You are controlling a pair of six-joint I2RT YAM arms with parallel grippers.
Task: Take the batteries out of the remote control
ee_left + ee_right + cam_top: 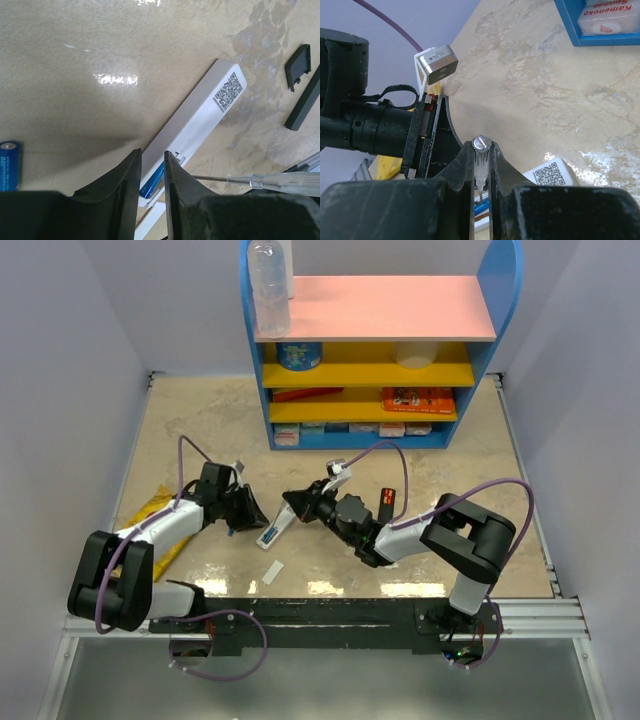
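1. Beige, glossy, marble-patterned table [470,460] fills the scene; at its far edge stands a blue shelf [380,308] with a pink top and yellow boards, and a clear plastic bottle [270,285] stands on top of it.
2. On the bottom board, a white box [612,17] reads "Kamenoko" in red.
3. Lying flat between the two arms is the remote [200,117], a long white plastic bar with squared edges and a black QR code printed near one end.
4. One slim blue battery [152,181] sits in the remote's open end.
5. The left gripper [152,153] has matte black fingers standing narrowly apart, with that battery showing in the gap. I cannot tell whether they pinch it.
6. A second battery [9,165], blue with white print too small to read, lies on the table well left of the remote.
7. The right gripper [481,146] is clamped on a clear plastic tool [480,162] with a slotted grey cap. Its thin metal tip reaches the remote's open end.
8. A black angular part [298,67] lies apart, beyond the QR end.
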